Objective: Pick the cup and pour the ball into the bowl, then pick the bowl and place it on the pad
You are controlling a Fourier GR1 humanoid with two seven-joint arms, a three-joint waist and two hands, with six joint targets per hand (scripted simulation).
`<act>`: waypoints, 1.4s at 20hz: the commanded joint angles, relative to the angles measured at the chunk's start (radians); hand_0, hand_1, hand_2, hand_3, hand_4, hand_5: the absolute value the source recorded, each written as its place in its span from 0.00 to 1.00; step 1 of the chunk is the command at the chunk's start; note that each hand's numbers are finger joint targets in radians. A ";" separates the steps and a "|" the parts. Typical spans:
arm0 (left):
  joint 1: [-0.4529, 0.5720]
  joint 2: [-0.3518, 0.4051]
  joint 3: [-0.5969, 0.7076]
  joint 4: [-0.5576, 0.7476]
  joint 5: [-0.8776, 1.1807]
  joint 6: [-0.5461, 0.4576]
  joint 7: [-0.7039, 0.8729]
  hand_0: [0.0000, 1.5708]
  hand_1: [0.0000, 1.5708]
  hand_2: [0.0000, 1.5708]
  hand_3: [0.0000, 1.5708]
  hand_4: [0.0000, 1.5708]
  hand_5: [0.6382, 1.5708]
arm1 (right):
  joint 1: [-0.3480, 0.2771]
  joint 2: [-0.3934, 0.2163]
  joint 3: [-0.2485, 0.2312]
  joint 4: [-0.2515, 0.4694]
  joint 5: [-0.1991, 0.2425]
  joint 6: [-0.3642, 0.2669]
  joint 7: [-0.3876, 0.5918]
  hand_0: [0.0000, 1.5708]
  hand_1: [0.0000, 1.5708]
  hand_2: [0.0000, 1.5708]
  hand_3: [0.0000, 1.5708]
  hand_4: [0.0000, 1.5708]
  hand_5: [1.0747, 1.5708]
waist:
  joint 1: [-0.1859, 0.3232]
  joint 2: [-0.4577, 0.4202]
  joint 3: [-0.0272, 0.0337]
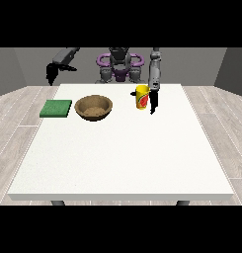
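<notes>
White table (122, 158) on pale plank floor, grey walls behind; state of both hands' fingers unclear.

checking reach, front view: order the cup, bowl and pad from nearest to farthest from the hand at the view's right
From the hand at the view's right:
1. Cup, right beside it.
2. Bowl, mid-table, further toward the view's left.
3. Pad, beyond the bowl, near the table's edge.
</notes>
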 commanded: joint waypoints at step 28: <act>-0.312 0.213 -0.371 0.041 -0.685 0.385 0.817 0.95 0.95 1.00 1.00 0.96 0.67 | -0.015 -0.087 -0.062 0.222 -0.039 0.074 0.069 0.00 0.00 0.00 0.00 0.00 0.99 | 0.017 -0.255 -0.0017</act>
